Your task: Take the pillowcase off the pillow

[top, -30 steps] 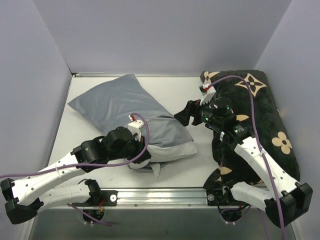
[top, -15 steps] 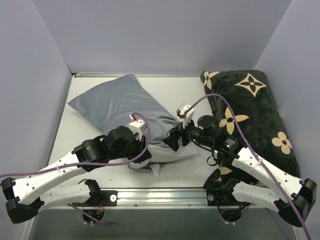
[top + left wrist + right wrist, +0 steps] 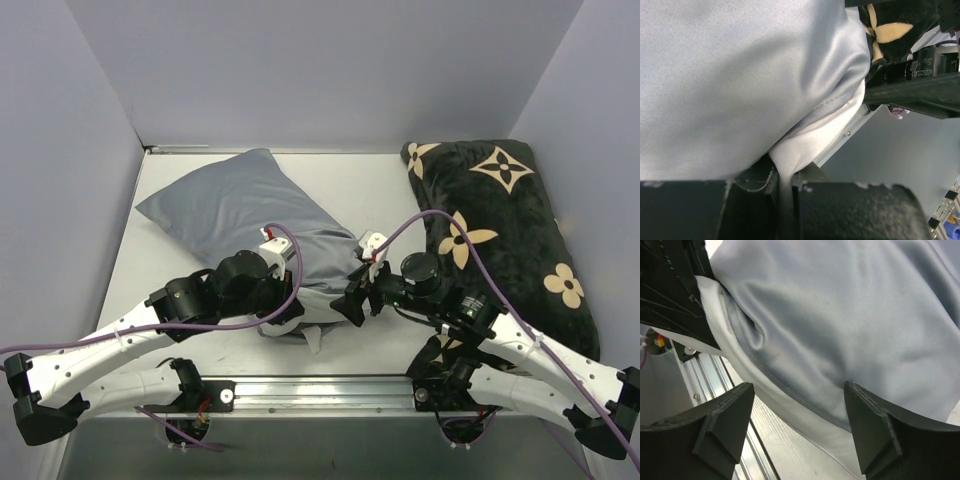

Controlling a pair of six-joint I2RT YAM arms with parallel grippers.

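Here, the grey pillowcase point(image 3: 235, 210) lies slantwise on the left half of the tabletop point(image 3: 375, 185), its closed corner toward 10 o'clock and its open mouth toward 5 o'clock. At that mouth the white pillow point(image 3: 322, 306) pokes out past the hem. The left pincer point(image 3: 785, 181) is clenched on a fold of this white pillow — the cloth runs down between its jaws in the wrist view. Just to the right, at the pillow's 4 o'clock corner, the right pincer point(image 3: 352, 300) stands released, fingers point(image 3: 722, 425) spread wide, with the hem and the white edge before them. At 3 o'clock lies a black cushion point(image 3: 500, 220) with tan flowers — apart from the pillow.
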